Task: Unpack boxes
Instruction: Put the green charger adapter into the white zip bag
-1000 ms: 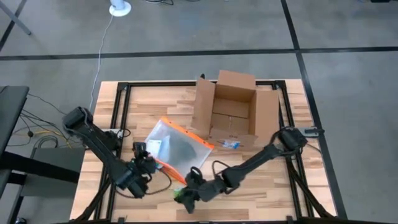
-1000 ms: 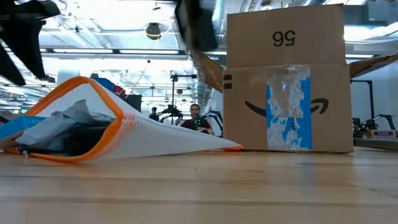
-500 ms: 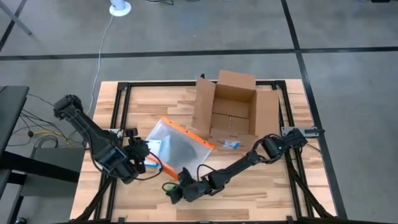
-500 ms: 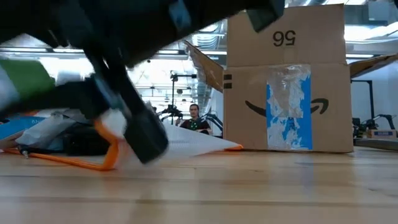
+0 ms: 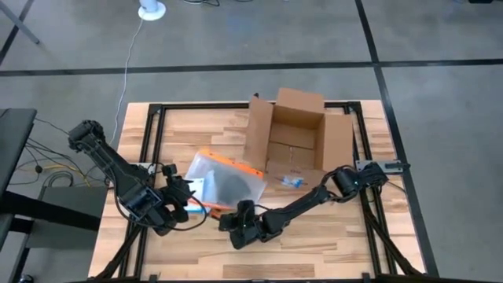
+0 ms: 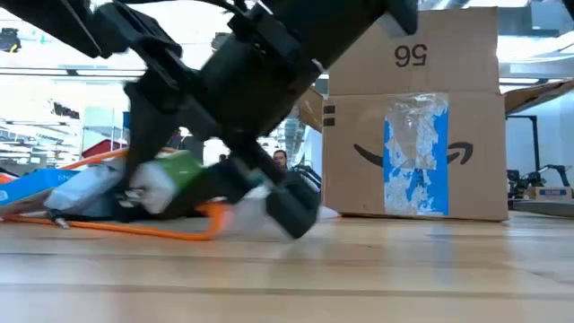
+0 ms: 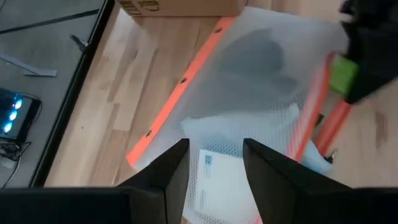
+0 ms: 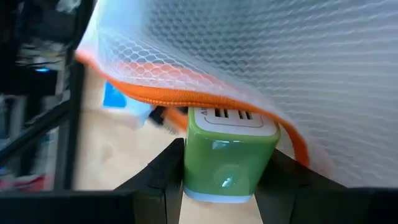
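Note:
The brown cardboard box (image 5: 295,137) stands open at the table's far right, its flaps spread and its taped front (image 6: 414,152) facing the near edge. Left of it lies an orange-edged clear pouch (image 5: 224,179) with dark and blue-white things inside. My right gripper (image 5: 238,222) is at the pouch's near edge, shut on a green charger block (image 8: 229,149). My left gripper (image 7: 214,168) is open at the pouch's near-left end, with a finger on either side of that end. My right gripper pinches the green block by its two opposite sides (image 8: 189,158) between its two fingers. It comes from the table's near right, slanting down. The block's slotted end (image 8: 231,115) sits against the pouch's orange edge (image 8: 186,96). I cannot tell whether my left gripper touches the pouch.
A blue-and-white patch of tape is stuck on the front of the box. Black frame rails (image 5: 149,141) run along the table's sides. Bare wood lies along the near edge, right of the right arm (image 5: 346,244).
My right gripper has carried the green block first toward the table's left, then toward the far edge, up to the pouch's near edge. The pouch's near corner has been pushed back, so the pouch looks shorter. My left gripper has shifted slightly toward the far edge.

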